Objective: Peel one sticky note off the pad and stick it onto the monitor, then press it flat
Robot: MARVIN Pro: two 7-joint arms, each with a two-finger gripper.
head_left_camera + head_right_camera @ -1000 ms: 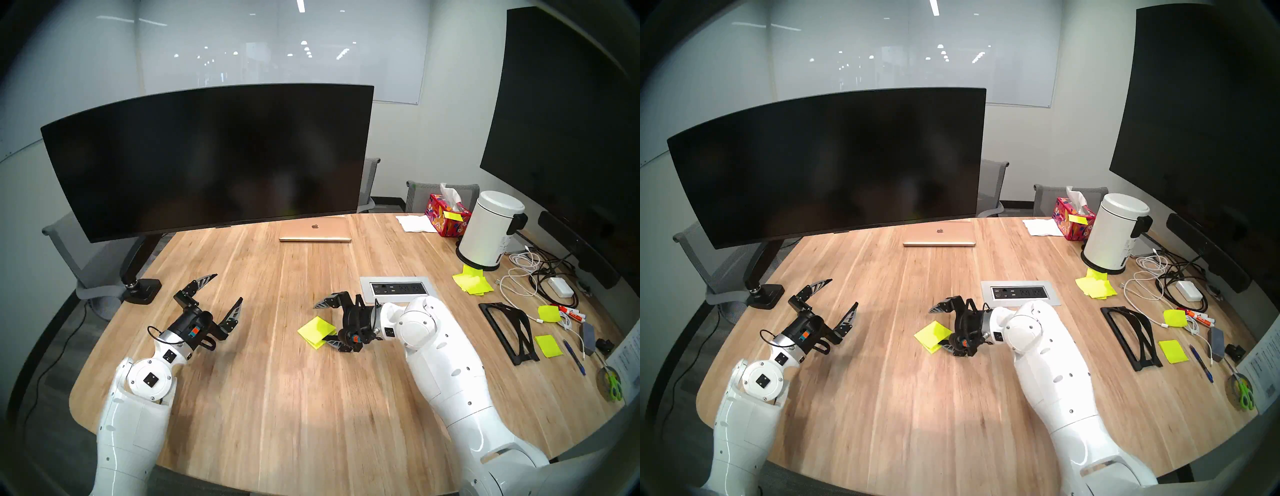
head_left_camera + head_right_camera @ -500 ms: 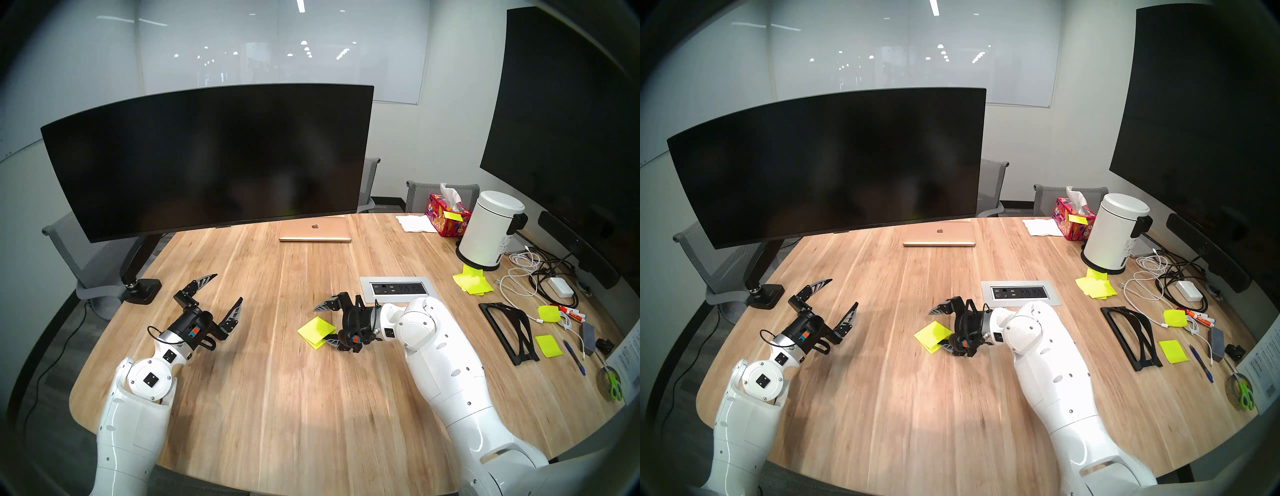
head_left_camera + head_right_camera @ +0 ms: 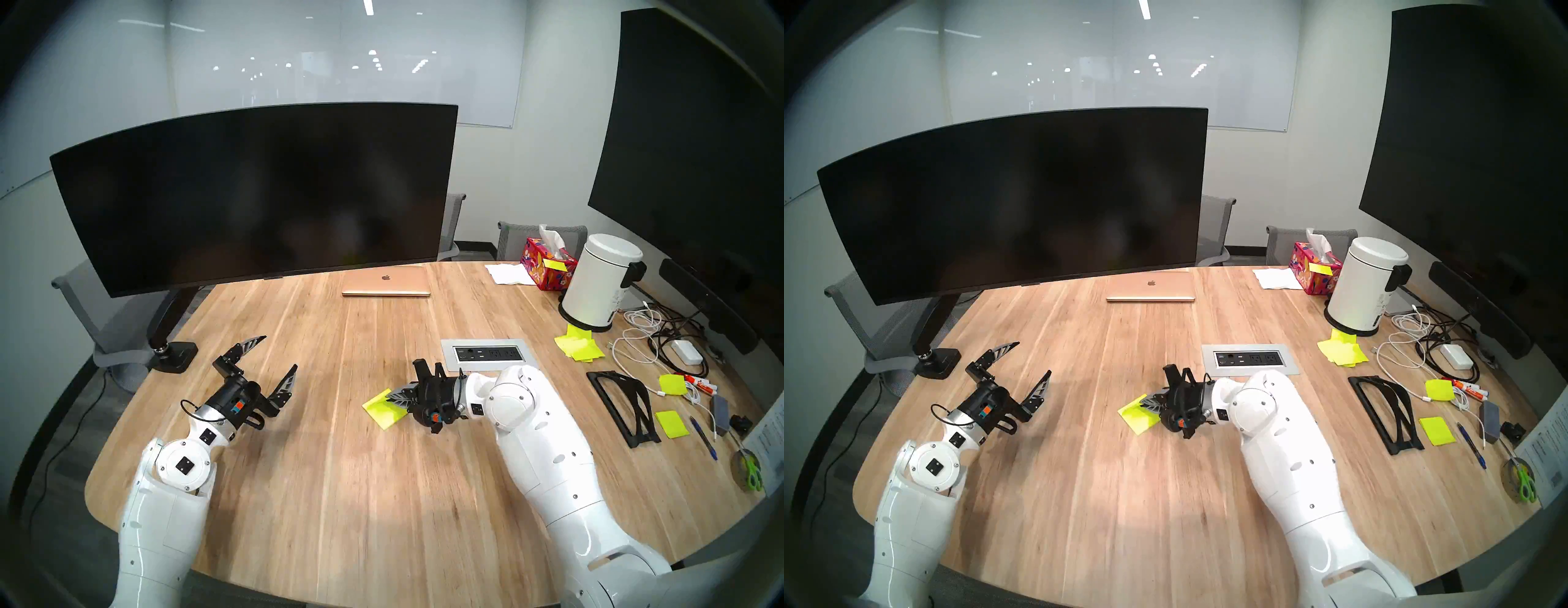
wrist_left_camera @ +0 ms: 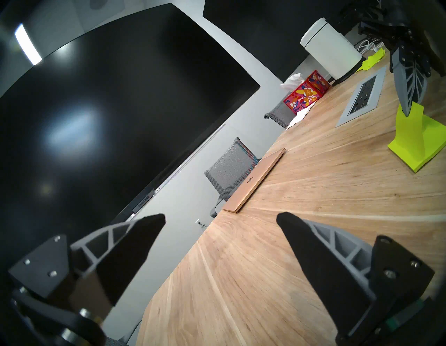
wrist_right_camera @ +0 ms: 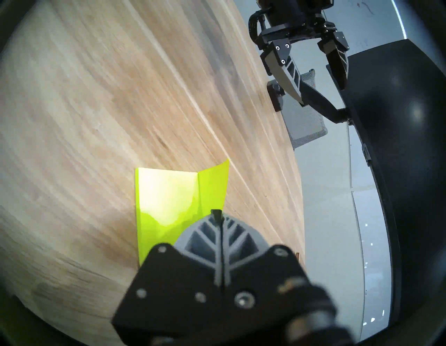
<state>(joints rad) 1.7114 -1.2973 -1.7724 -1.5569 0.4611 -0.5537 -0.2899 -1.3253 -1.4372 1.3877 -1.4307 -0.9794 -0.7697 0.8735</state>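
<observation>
The pad (image 3: 384, 414) lies mid-table, also in the head right view (image 3: 1139, 421). My right gripper (image 3: 391, 397) is shut on one edge of its top sticky note (image 4: 407, 131), which curls up while its far edge stays on the pad (image 4: 417, 157). In the right wrist view the fingers (image 5: 205, 232) meet on the raised flap of the note (image 5: 213, 186) above the pad (image 5: 164, 193). My left gripper (image 3: 280, 351) hovers open and empty at the left, near the monitor's arm base. The monitor (image 3: 254, 191) spans the back left and has no note on it.
A gold laptop (image 3: 386, 282) lies shut under the monitor's right end. A power outlet plate (image 3: 488, 352) sits just behind my right wrist. On the right are a heap of yellow notes (image 3: 579, 346), a white bin (image 3: 600, 282), a tissue box (image 3: 549, 265), a black stand (image 3: 623, 403) and cables.
My right gripper was open astride the pad; its fingers have closed on the top note, lifting that edge. The left arm has not moved.
</observation>
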